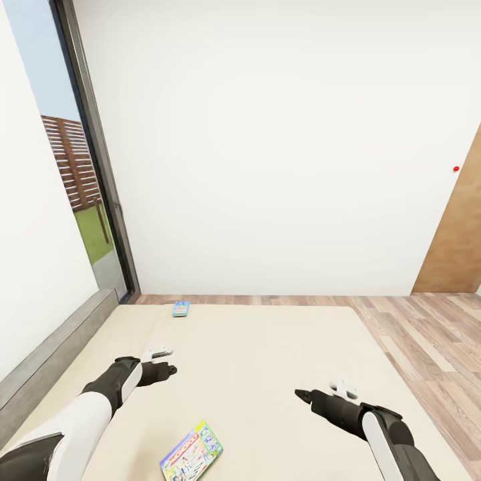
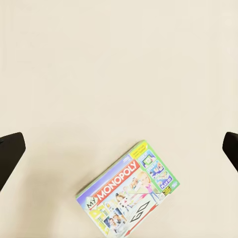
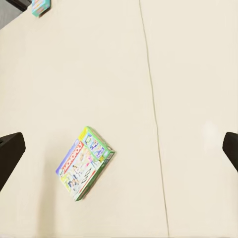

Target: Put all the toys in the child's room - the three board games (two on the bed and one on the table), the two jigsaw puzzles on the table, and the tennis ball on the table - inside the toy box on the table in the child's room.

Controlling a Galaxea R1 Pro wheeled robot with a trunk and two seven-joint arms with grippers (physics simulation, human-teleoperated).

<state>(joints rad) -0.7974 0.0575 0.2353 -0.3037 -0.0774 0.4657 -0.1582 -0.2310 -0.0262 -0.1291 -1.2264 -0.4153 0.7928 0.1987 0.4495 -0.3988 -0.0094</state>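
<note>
Two board games lie flat on the bed, well apart from each other. The Monopoly box rests on the near part of the beige mattress, turned at an angle, between the two arms and closer to the left one; its lettering reads clearly in the left wrist view, and it shows smaller in the right wrist view. The smaller blue box sits at the far edge of the mattress, near the window.

The left tool and the right tool both hover above the mattress, each with its fingers spread wide and nothing between them.

A seam divides the mattress into two parts. A small red knob sits on the far wall beside a wooden door.
</note>
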